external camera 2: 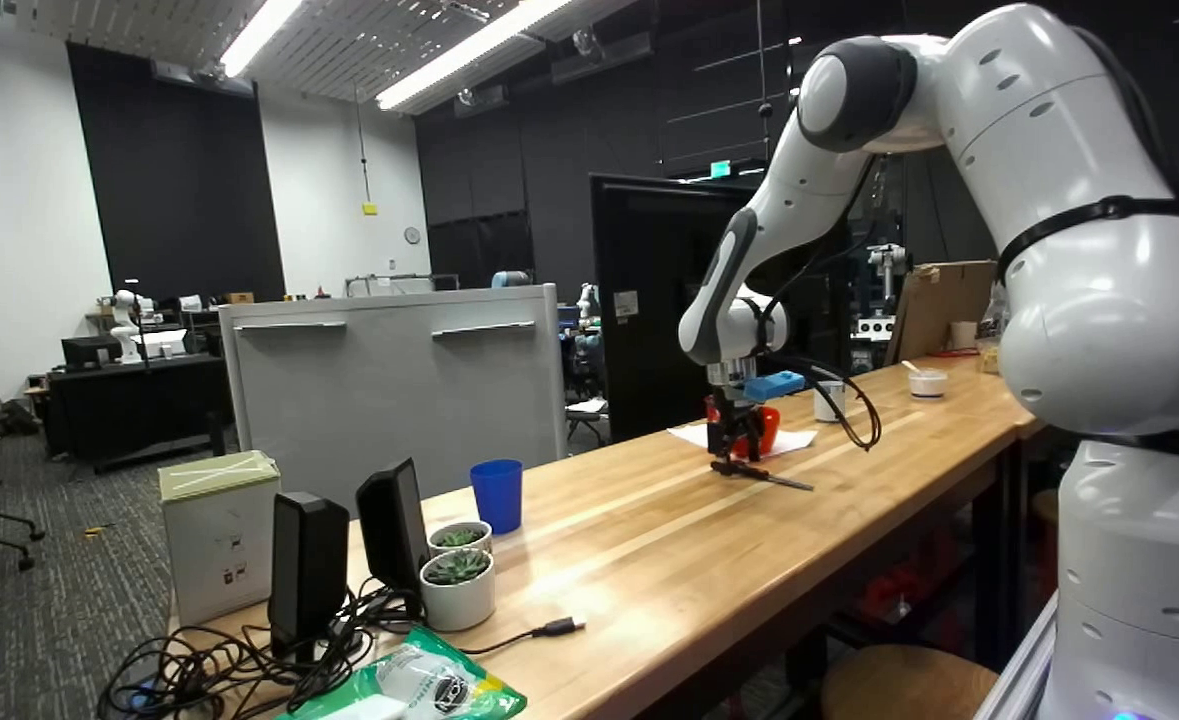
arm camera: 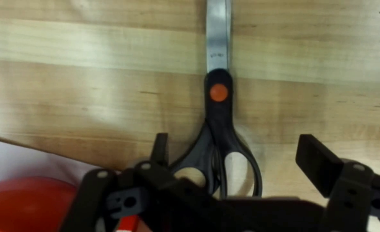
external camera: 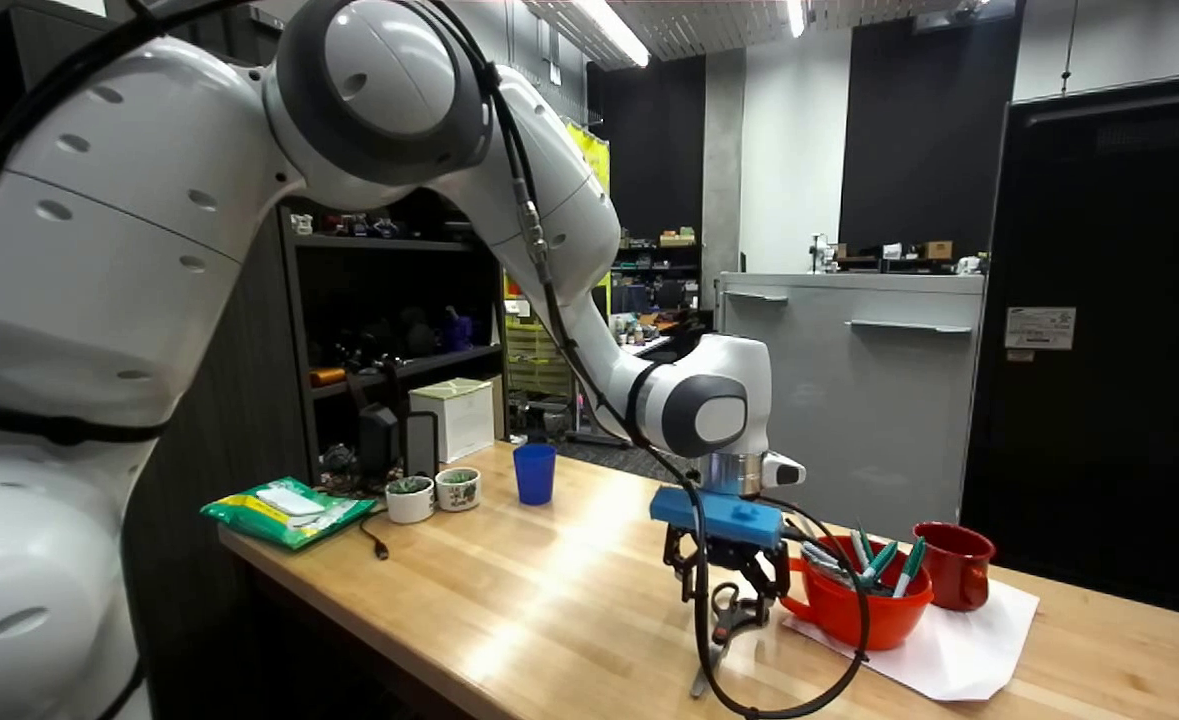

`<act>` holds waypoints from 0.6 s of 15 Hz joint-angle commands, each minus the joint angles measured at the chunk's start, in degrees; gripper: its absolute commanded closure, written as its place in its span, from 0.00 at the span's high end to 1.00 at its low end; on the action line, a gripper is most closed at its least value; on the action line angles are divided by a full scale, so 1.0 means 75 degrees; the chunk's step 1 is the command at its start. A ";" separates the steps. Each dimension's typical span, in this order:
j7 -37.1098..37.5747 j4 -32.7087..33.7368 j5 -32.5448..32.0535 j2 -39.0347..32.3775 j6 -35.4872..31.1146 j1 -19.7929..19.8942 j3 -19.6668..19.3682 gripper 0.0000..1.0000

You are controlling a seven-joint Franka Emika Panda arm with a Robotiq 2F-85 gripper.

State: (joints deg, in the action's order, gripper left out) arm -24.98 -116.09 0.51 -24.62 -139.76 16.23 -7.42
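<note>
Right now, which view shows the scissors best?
The wrist view: the scissors appear large, seen from above, orange pivot clear, though the blade runs out of frame and the gripper hides part of the handles. Both exterior views show them small on the table at the gripper, but with the blade's tip in frame.

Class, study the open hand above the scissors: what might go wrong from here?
The scissors lie off-centre under the open hand, so closing might shove or twist them. The red bowl of markers stands close by; a sideways move could knock it. The black cable hangs in a loose loop and may snag.
</note>
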 commanded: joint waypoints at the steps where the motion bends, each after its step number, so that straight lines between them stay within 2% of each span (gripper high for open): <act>1: 0.0022 -0.0477 -0.0099 0.0455 -0.0018 0.0134 -0.0030 1.00; 9: -0.0068 -0.0650 0.0065 0.0367 0.0011 0.0341 0.0011 1.00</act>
State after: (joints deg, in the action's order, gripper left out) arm -24.98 -118.91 0.60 -23.54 -139.75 18.17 -7.88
